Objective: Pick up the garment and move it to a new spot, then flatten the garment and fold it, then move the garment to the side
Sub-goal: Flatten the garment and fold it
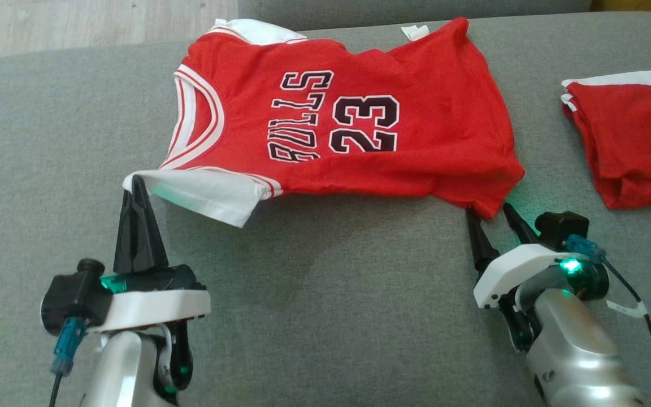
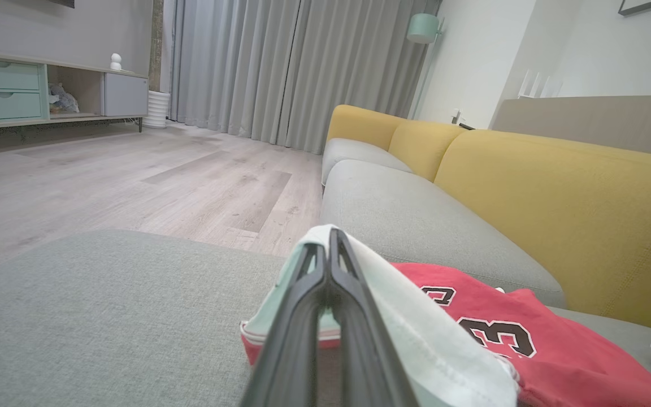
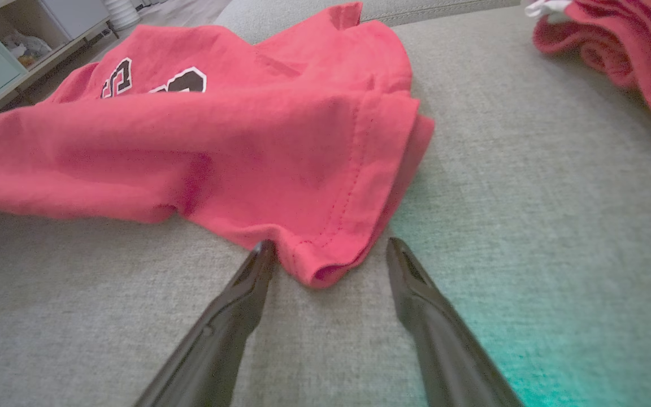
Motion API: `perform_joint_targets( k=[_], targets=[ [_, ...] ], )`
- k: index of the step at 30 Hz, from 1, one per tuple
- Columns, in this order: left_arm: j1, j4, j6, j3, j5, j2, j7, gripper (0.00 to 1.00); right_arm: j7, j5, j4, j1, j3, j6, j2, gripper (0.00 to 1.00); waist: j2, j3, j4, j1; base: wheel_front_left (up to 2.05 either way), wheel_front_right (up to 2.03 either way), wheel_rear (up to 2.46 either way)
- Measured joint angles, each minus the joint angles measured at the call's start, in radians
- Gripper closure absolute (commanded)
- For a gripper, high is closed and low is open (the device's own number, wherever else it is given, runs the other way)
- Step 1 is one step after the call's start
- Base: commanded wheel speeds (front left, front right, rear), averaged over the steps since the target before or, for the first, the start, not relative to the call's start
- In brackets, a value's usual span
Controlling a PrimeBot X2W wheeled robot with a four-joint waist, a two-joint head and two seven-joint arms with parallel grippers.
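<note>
The garment (image 1: 348, 118) is a red jersey with white trim, "BULLS" and "23" on it, spread sideways across the grey cushion (image 1: 325, 294). My left gripper (image 1: 135, 182) is shut on the tip of its white sleeve (image 1: 212, 195); the left wrist view has that sleeve (image 2: 410, 333) draped over the closed fingers (image 2: 331, 271). My right gripper (image 1: 489, 209) is open at the jersey's lower hem corner. In the right wrist view that red corner (image 3: 325, 265) lies between the two spread fingertips (image 3: 260, 257), resting on the cushion.
A second red garment with white trim (image 1: 630, 135) lies bunched at the right of the cushion. Wooden floor (image 1: 77, 28) runs past the cushion's far left edge. A yellow sofa back (image 2: 557, 215) rises to the right in the left wrist view.
</note>
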Motion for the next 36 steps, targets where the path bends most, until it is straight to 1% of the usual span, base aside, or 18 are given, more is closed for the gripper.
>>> perform_joint_targets(
  k=[4, 5, 6, 7, 8, 12, 15, 22, 24, 29, 30, 36],
  targets=[
    [0.0, 0.002, 0.0, -0.001, 0.0, 0.0, 0.0, 1.0, -0.013, 0.008, 0.011, -0.007, 0.017, 0.0, 0.0, 0.0, 0.0, 0.0, -0.006, 0.0, 0.0, 0.0, 0.0],
    [0.0, 0.003, 0.0, -0.001, 0.0, 0.0, 0.0, 1.0, -0.019, 0.01, 0.012, -0.008, 0.022, 0.0, 0.0, 0.02, 0.0, -0.001, -0.008, 0.0, 0.0, 0.0, 0.0],
    [0.0, 0.005, 0.0, -0.002, 0.0, 0.0, 0.0, 1.0, -0.021, 0.01, 0.013, -0.008, 0.025, 0.0, 0.0, 0.28, 0.0, -0.003, -0.01, 0.0001, 0.0, 0.0, 0.0],
    [0.0, 0.008, 0.0, -0.002, 0.0, 0.0, 0.0, 1.0, -0.022, 0.01, 0.014, -0.008, 0.027, 0.0, 0.0, 0.82, 0.0, -0.005, -0.011, 0.0001, 0.0, 0.0, 0.0],
    [0.0, 0.009, 0.0, -0.002, 0.0, 0.0, 0.0, 1.0, -0.027, 0.01, 0.014, -0.008, 0.027, 0.0, 0.0, 1.0, 0.0, -0.008, -0.013, 0.0001, 0.0, 0.0, 0.0],
    [0.001, 0.017, 0.0, -0.001, 0.0, -0.001, 0.0, 1.0, -0.033, 0.01, 0.003, 0.0, 0.026, 0.0, 0.001, 1.0, 0.0, -0.025, -0.02, 0.0001, 0.0, 0.0, 0.0],
    [0.002, 0.021, 0.0, 0.002, 0.0, -0.001, 0.0, 1.0, -0.039, 0.01, -0.031, 0.009, 0.016, 0.0, 0.0, 1.0, 0.0, -0.042, -0.027, 0.0001, 0.0, 0.0, 0.0],
    [0.007, 0.021, -0.002, 0.028, 0.004, -0.001, 0.0, 1.0, -0.039, -0.011, -0.176, 0.08, -0.026, 0.0, 0.001, 1.0, 0.0, -0.08, -0.052, 0.0, 0.0, 0.0, 0.0],
    [0.007, 0.021, -0.009, 0.035, 0.012, -0.001, 0.0, 1.0, -0.039, -0.019, -0.21, 0.1, -0.032, 0.0, 0.001, 1.0, 0.0, -0.089, -0.058, 0.0, 0.0, 0.0, 0.0],
    [0.013, 0.02, -0.011, 0.048, 0.018, -0.002, 0.0, 1.0, -0.039, -0.045, -0.282, 0.137, -0.043, 0.0, 0.001, 1.0, 0.0, -0.105, -0.072, 0.0, 0.0, 0.0, 0.0],
    [0.018, 0.018, -0.018, 0.05, 0.018, -0.002, 0.0, 1.0, -0.039, -0.048, -0.297, 0.145, -0.044, 0.0, 0.001, 1.0, 0.0, -0.109, -0.075, 0.0, 0.0, 0.0, 0.0],
    [0.04, 0.0, -0.02, 0.077, 0.026, -0.002, 0.0, 1.0, -0.029, -0.116, -0.405, 0.203, -0.064, 0.0, 0.003, 1.0, 0.0, -0.129, -0.096, 0.0, 0.0, 0.0, 0.0]
  ],
)
